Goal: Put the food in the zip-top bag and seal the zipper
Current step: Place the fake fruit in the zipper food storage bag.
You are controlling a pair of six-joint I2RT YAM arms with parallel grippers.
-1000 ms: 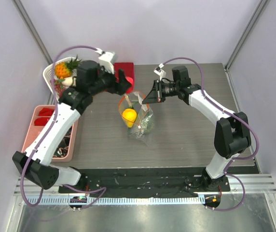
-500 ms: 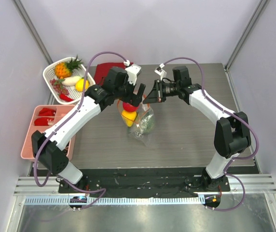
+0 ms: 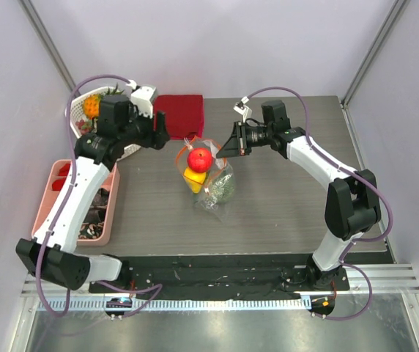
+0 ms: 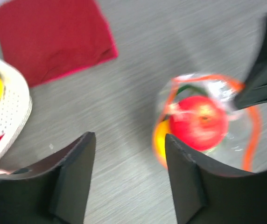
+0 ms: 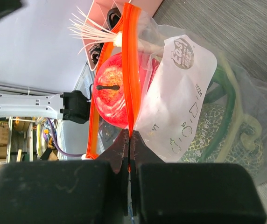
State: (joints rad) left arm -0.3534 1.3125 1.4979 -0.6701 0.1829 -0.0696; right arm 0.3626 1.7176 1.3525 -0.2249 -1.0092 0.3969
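The clear zip-top bag (image 3: pixel 213 183) lies mid-table with its mouth held up. My right gripper (image 3: pixel 226 147) is shut on the orange-red zipper (image 5: pixel 132 56) at the mouth edge (image 5: pixel 130 136). The red apple (image 3: pixel 200 158) sits in the open mouth, on the yellow-orange citrus (image 3: pixel 193 176). The netted melon (image 3: pixel 222 189) and the green onion (image 5: pixel 229 93) lie deeper in the bag. My left gripper (image 3: pixel 158 129) is open and empty, left of the bag. In the left wrist view (image 4: pixel 129 137) the apple (image 4: pixel 199 122) and the citrus (image 4: pixel 160 140) are to its right.
A folded dark red cloth (image 3: pixel 180 114) lies behind the bag. A white basket (image 3: pixel 78 110) of toy produce stands at the back left, under my left wrist. A pink tray (image 3: pixel 56 202) sits at the left edge.
My left gripper carried the apple over the bag mouth, let it go, and drew back to the left. The apple now rests in the bag. The right gripper has kept still.
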